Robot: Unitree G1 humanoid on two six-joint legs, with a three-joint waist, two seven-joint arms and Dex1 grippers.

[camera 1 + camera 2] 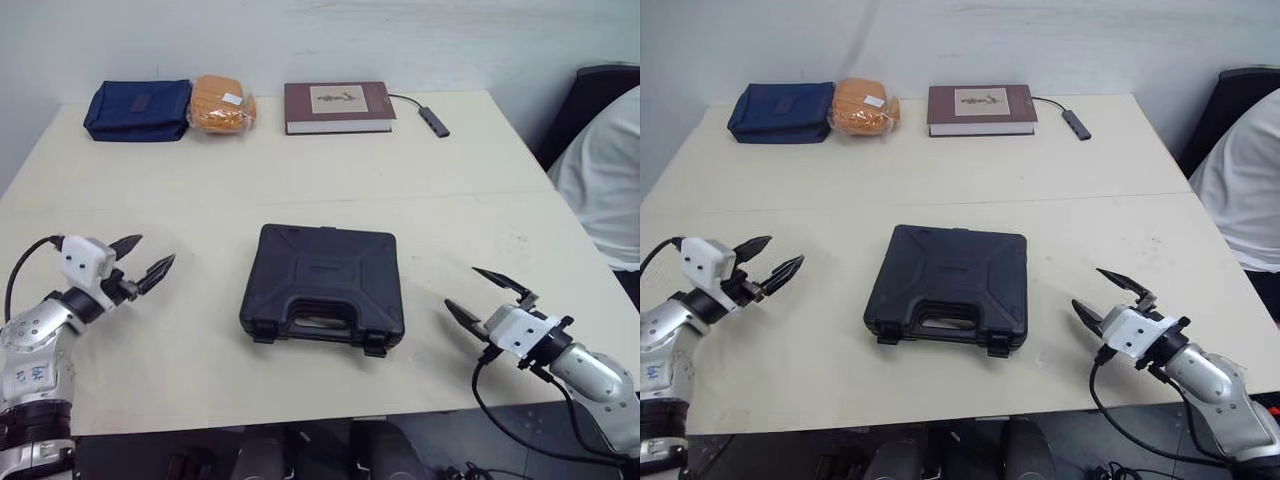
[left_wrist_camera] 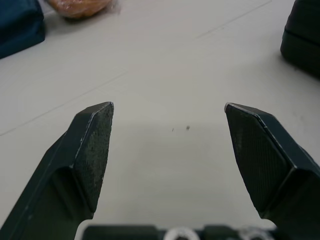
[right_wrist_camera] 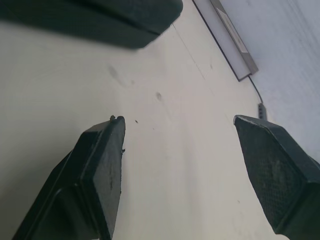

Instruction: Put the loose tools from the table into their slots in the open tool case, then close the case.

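Observation:
A black plastic tool case (image 1: 324, 287) lies flat in the middle of the table, lid down and shut, with its handle (image 1: 320, 322) toward the front edge. No loose tools lie on the tabletop. My left gripper (image 1: 143, 258) hovers open to the left of the case, a hand's width away, with nothing between its fingers (image 2: 92, 145). My right gripper (image 1: 492, 296) stands open to the right of the case near the front edge, also holding nothing. A corner of the case (image 2: 302, 37) appears in the left wrist view, and its edge (image 3: 100, 17) in the right wrist view.
Along the back of the table (image 1: 200, 180) sit a navy pouch (image 1: 138, 109), an orange packet (image 1: 221, 104), a brown book (image 1: 337, 106) and a small adapter with cable (image 1: 432, 120). A person in a white shirt (image 1: 605, 175) sits at the right side.

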